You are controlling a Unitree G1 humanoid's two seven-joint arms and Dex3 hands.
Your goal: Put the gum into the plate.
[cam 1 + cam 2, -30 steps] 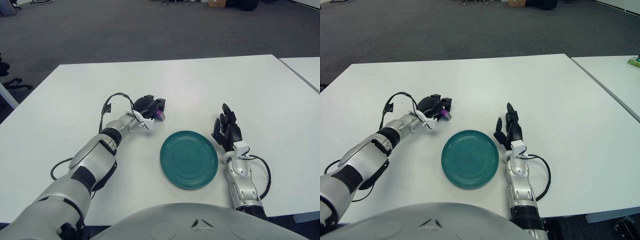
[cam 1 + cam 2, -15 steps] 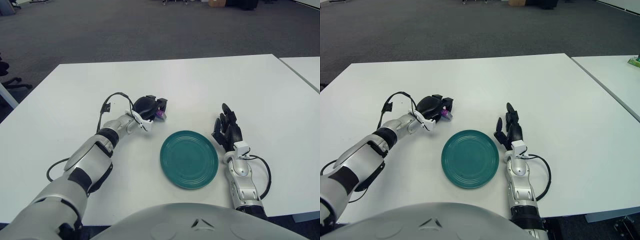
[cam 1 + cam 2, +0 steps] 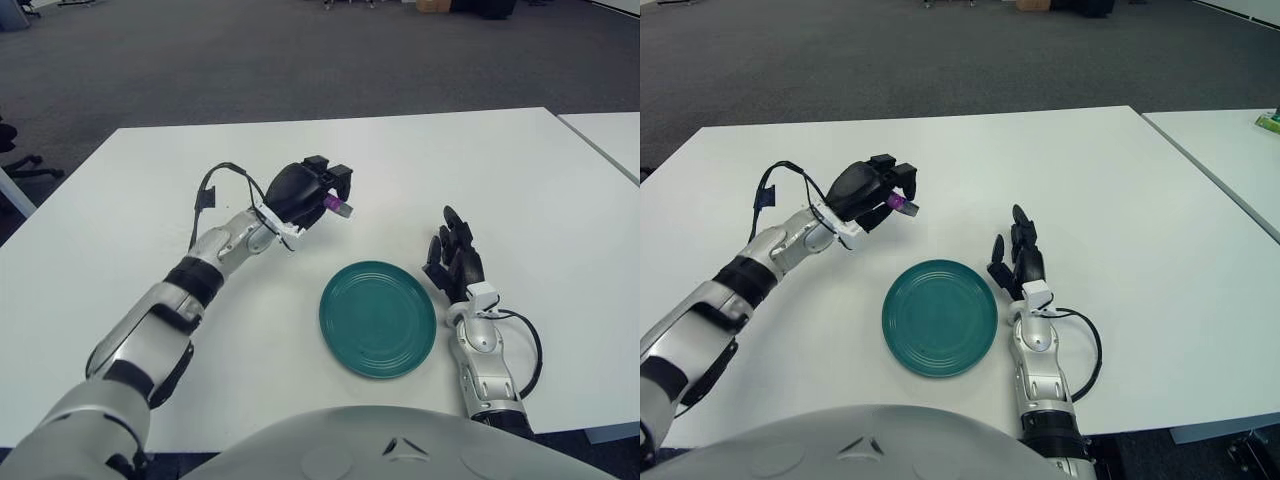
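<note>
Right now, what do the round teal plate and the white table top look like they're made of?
The round teal plate looks like glazed ceramic or hard plastic: smooth, with faint concentric rings and a soft sheen. The white table top looks like matte laminate: flat, uniform, without grain.

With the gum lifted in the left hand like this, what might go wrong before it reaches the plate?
1. The gum sticks out from the tips of the left hand, so the hold looks shallow; it may slip out during the carry.
2. The hand is up and left of the plate, not over it; an early release would likely drop the gum on the table.
3. The right hand shows just right of the plate, fingers spread; an overshoot might bump it.
</note>
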